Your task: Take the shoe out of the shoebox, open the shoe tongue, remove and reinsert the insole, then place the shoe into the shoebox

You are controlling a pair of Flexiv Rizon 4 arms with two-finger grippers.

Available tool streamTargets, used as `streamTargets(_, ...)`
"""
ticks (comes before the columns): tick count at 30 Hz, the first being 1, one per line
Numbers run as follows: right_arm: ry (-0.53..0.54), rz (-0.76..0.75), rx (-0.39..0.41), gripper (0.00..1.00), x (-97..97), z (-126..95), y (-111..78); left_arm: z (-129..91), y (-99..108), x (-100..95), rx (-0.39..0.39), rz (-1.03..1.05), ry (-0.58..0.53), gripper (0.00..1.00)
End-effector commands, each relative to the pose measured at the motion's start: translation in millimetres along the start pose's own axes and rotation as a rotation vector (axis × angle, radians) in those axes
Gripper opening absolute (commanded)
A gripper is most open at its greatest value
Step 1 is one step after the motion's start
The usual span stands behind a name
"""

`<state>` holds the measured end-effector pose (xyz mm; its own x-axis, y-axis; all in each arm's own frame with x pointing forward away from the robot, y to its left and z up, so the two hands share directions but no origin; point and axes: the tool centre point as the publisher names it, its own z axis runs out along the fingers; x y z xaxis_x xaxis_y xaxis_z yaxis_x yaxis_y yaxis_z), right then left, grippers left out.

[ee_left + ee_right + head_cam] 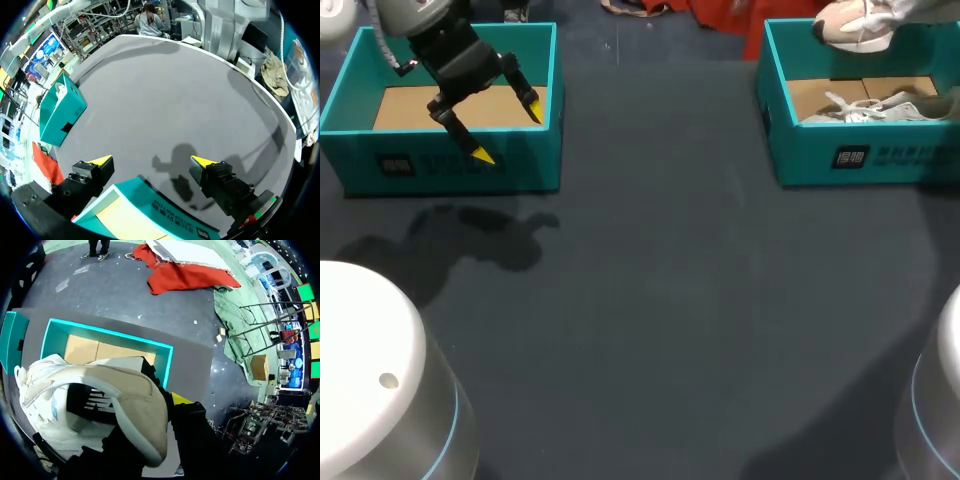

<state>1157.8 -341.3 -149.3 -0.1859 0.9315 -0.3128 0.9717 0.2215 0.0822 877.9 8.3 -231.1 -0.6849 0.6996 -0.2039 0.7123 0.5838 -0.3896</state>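
Aloft: cream shoe (125, 390) w/ rounded heel

An open teal box (535, 160) with a brown cardboard floor stands at the dark table's (650, 300) far left.

- A dark grey table (650, 300) with a matte top runs the full width between the two arms.
- The left shoebox (450, 165), teal and open-topped with a cardboard-brown floor, stands on the table at its far left corner.
- The right shoebox (860, 155), the same teal, stands at the far right corner, well apart from the first.
- Both boxes sit upright, long sides along the far edge.
- A dark shadow (480, 235) falls on the bare top just before the left shoebox.
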Motion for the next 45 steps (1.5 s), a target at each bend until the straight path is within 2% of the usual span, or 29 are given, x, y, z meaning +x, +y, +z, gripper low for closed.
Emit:
streamTargets(1,-0.045,0.066,-0.032,0.0,8.0,-2.9,-11.3,-0.5,-0.1,0.4,-0.002,0.001,0.001,1.0)
streamTargets(11,-0.045,0.066,-0.032,0.0,8.0,-2.9,-11.3,-0.5,-0.1,0.4,-0.002,0.001,0.001,1.0)
streamTargets(13,-0.018,0.1,-0.059,0.0,12.0,7.4,-14.3,-0.5,-0.1,0.4,-0.002,0.001,0.001,1.0)
streamTargets(17,-0.023,0.155,-0.062,0.0,23.1,24.7,-15.7,-0.5,-0.1,0.4,-0.002,0.001,0.001,1.0)
streamTargets(22,-0.037,0.203,-0.037,0.0,31.4,40.9,-17.1,-0.5,-0.1,0.4,-0.002,0.001,0.001,1.0)
streamTargets(30,-0.055,0.271,0.002,0.0,32.2,62.1,-19.6,-0.5,-0.1,0.4,-0.002,0.001,0.001,1.0)
streamTargets(32,-0.049,0.299,0.026,0.0,31.9,58.4,-22.6,-0.5,-0.1,0.4,-0.002,0.001,0.001,1.0)
streamTargets(43,-0.049,0.299,0.026,0.0,31.9,58.4,-22.6,-0.5,-0.1,0.4,-0.002,0.001,0.001,1.0)
streamTargets(45,-0.052,0.304,0.039,0.0,32.1,69.9,-20.2,-0.5,-0.1,0.4,-0.002,0.001,0.001,1.0)
